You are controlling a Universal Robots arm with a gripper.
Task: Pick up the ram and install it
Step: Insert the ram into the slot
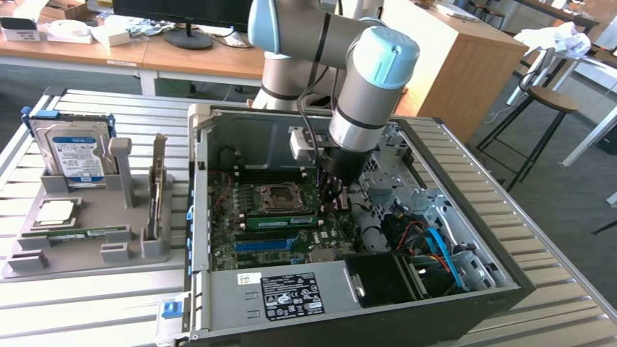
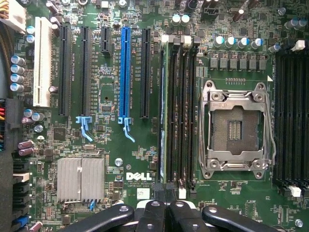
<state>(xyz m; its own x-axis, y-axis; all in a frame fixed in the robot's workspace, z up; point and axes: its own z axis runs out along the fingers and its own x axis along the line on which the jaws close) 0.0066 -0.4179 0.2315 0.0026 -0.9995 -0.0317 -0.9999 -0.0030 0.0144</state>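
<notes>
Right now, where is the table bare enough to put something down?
The table is bare on the near side of the gray holder, at the exterior view's left, and behind the hard drive. The computer case is crowded with the arm and cables.

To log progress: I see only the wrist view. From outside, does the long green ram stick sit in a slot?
Observer: Yes. In the exterior view the long green ram stick lies along a slot beside the square metal processor socket.
Operator: Where is the tool?
Observer: The black tool hangs at the ram's end nearer the exterior view's right; contact I cannot tell.
Operator: What else do you see?
Observer: At the exterior view's left, a boxy silver hard drive stands upright in a grey tray.
</notes>
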